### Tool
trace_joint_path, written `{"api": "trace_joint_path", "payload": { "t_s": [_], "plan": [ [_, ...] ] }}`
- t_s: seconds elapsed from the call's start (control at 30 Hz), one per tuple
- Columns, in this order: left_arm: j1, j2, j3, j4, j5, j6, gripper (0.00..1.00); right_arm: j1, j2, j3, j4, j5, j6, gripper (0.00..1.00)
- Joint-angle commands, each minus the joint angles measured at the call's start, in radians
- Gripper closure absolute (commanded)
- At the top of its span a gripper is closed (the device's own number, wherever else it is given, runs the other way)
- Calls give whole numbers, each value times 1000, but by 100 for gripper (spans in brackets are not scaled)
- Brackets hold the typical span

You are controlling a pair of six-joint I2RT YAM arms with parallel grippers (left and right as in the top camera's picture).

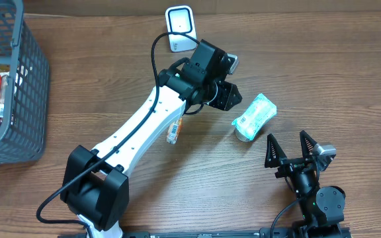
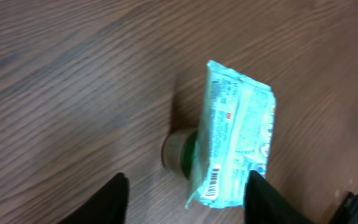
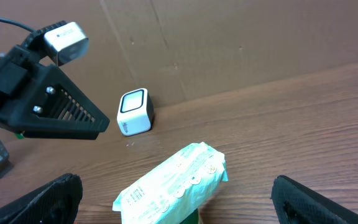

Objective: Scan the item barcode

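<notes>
1. The mint-green soft packet (image 1: 254,115) lies on the bench (image 1: 323,59), between the two hands. It is tilted, with one end propped on a small round container (image 1: 242,135).
2. In the left wrist view its barcode (image 2: 211,180) shows at the end nearest that camera, close to the packet's edge and facing up.
3. The left hand (image 1: 229,96) hangs just beside the packet, its fingers apart and nothing between them. The step in hand looks like the pick-up.
4. Doing it well probably means gripping across the packet's narrow width at mid-body, well away from the barcode end, so that no finger covers the stripes.
5. The packet looks soft and sits unsteadily on the container. The hand should close gently and squarely, because a push from one finger alone could slide it off or roll the container.
6. It should be lifted straight up and clear of the container before any turn.
7. The white scanner (image 1: 179,28) stands upright at the far edge of the bench, behind the left arm. The barcode face will need to be turned toward its window and held flat, unwrinkled and steady.
8. The right hand (image 1: 287,143) rests wide open and empty near the packet's other side. It is best kept clear of the lift path.
9. The grey basket (image 1: 28,79) of other items sits well apart at the left and plays no part in this step.
</notes>
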Motion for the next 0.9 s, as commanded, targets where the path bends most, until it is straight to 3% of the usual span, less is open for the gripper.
{"api": "trace_joint_path", "payload": {
  "t_s": [0.0, 0.2, 0.47, 0.57, 0.8, 0.87],
  "plan": [
    [-18, 23, 5, -19, 77, 13, 50, -8, -6, -11, 6, 12, 1, 0],
    [-36, 105, -5, -22, 190, 13, 44, -8, -6, -11, 6, 12, 1, 0],
    [-42, 210, -5, -10, 194, 12, 41, -8, -6, -11, 6, 12, 1, 0],
    [-43, 219, -5, -6, 201, 11, 52, -8, -6, -11, 6, 12, 1, 0],
    [-20, 212, -2, -6, 284, 12, 94, -8, -6, -11, 6, 12, 1, 0],
    [-2, 208, 2, -5, 309, 11, 96, -8, -6, -11, 6, 12, 1, 0]
  ]
}}
